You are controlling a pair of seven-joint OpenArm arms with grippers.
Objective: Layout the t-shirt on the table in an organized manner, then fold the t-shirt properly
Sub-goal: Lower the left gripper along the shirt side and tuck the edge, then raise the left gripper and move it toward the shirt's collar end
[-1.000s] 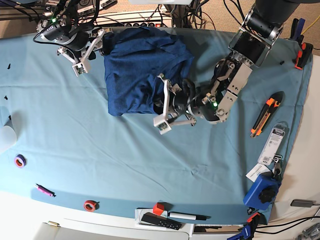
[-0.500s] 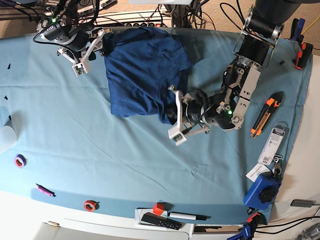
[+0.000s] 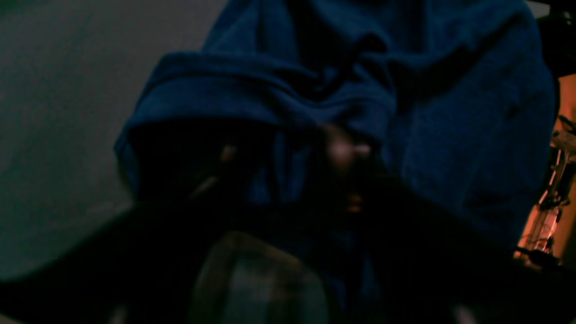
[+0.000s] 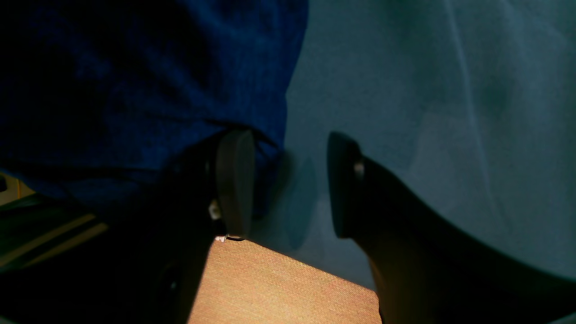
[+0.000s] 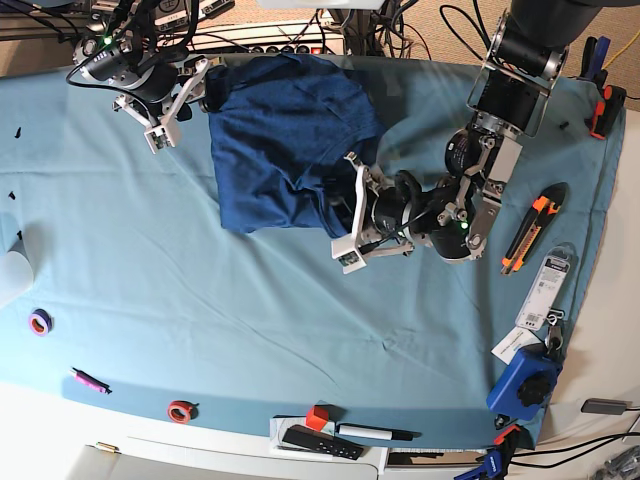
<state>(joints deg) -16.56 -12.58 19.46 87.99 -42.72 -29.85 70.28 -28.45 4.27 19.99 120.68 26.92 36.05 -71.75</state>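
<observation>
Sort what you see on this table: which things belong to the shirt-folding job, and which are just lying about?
Job: t-shirt; table.

Lying about: utility knife; purple tape roll; red tape roll; black marker; pink pen; red cube.

Your left gripper (image 5: 352,215) sits low at mid-table, its arm reaching in from the far right corner, wrist bent sideways; its fingers are parted. Your right gripper (image 5: 172,98) hovers at the far left edge, fingers (image 4: 234,180) spread apart, empty.
</observation>
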